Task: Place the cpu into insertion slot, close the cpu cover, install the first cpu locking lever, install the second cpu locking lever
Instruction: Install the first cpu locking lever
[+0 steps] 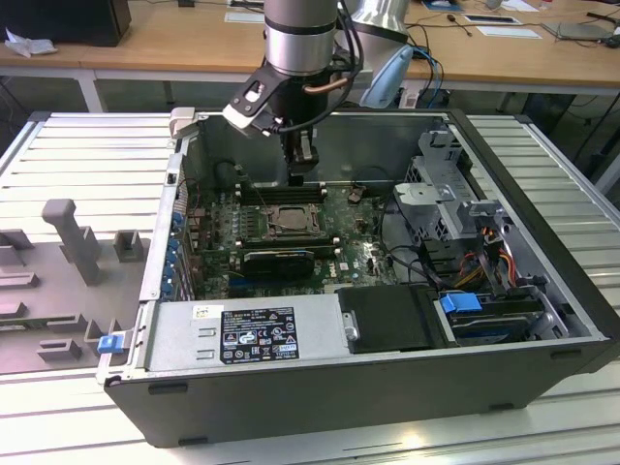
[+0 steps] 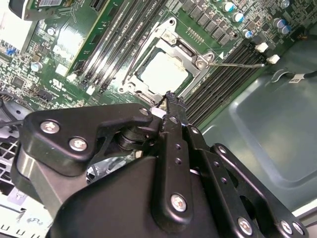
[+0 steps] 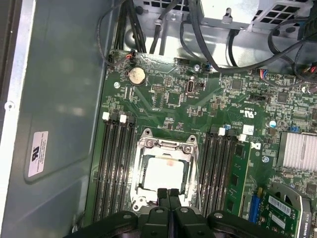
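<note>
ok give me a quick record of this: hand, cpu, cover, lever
hand: fingers together, at the edge of the insertion slot
cpu: seated in the insertion slot, pale face up
cpu cover: lying over the cpu, framing it
locking lever: thin rod lying across the memory slots, in the second wrist view

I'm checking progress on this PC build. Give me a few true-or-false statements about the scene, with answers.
1. The chip lies in the socket. True.
2. The claw grips the chip. False: it is shut on nothing, at the socket's edge.
3. The cover frame lies flat around the chip. True.
4. The computer case stands upright. False: it lies on its side, open upward.
</note>
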### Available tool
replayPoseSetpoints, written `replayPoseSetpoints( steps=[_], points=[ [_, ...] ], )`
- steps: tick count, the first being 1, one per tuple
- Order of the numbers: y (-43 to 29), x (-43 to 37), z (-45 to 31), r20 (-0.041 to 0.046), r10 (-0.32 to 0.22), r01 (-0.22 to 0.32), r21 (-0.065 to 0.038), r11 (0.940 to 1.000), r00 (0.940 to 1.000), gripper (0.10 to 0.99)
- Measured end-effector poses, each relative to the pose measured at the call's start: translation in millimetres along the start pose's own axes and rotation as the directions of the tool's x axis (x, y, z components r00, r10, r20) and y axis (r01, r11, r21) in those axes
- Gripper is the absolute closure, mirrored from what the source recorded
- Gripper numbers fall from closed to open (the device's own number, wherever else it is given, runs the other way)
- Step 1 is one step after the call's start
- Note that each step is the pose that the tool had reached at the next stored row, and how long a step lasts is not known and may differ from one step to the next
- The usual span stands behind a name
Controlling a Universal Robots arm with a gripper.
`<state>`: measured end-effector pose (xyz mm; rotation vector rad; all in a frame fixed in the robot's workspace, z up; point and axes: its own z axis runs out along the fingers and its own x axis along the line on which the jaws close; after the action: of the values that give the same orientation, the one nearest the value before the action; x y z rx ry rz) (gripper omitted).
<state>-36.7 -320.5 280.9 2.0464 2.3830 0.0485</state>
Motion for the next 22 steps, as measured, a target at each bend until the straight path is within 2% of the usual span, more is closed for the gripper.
replayPoseSetpoints(
  steps=[9,22],
  points=[
    [0.0,0.0,0.0,-0.001,-0.044,0.044,0.001,0.999,0.999,0.98],
    [0.0,0.0,0.0,-0.0025,-0.11,0.11,0.002,0.994,0.994,0.98]
  ],
)
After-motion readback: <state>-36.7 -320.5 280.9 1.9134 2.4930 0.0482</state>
